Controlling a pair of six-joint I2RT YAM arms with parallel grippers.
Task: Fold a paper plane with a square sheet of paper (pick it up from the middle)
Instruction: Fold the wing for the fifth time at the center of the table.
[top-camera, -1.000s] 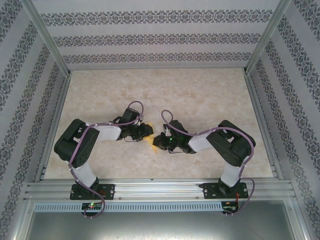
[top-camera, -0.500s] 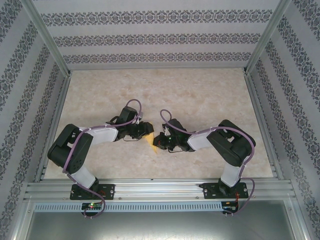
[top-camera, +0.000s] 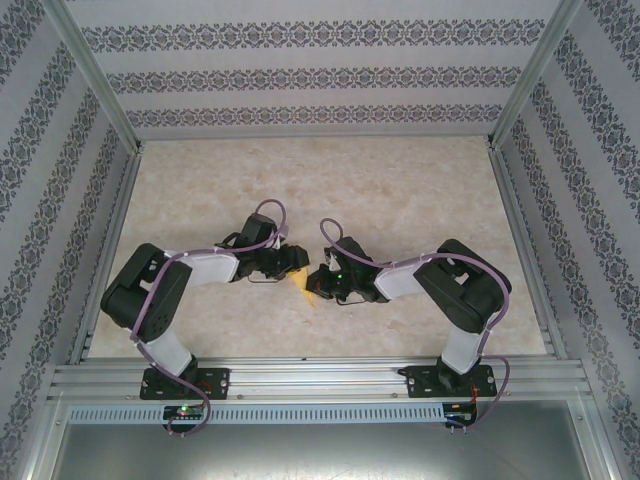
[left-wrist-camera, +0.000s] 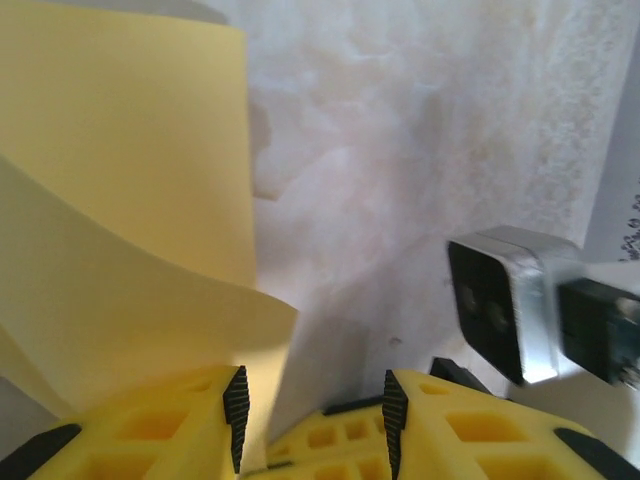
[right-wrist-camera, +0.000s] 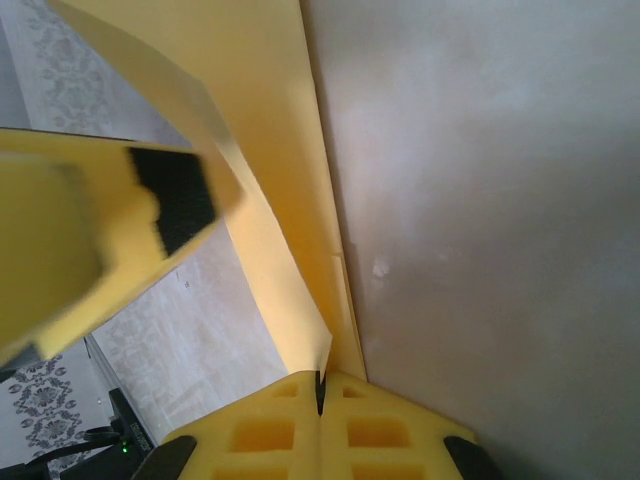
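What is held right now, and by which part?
The right gripper pinches the paper by one edge, fingers shut on it; the left gripper stands open, gripping nothing.

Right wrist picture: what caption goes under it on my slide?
The right gripper, shut, pinches the yellow paper sheet over the marble table.

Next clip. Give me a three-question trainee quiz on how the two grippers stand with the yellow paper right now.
1. True or false: the right gripper is shut on the yellow paper.
2. The left gripper has its jaws: A) open, B) shut tight, C) closed on a cable.
3. Fill the gap: in the left wrist view, the paper's lower edge sits ___ that gripper's fingers.
Key: 1 true; 2 A; 3 between.
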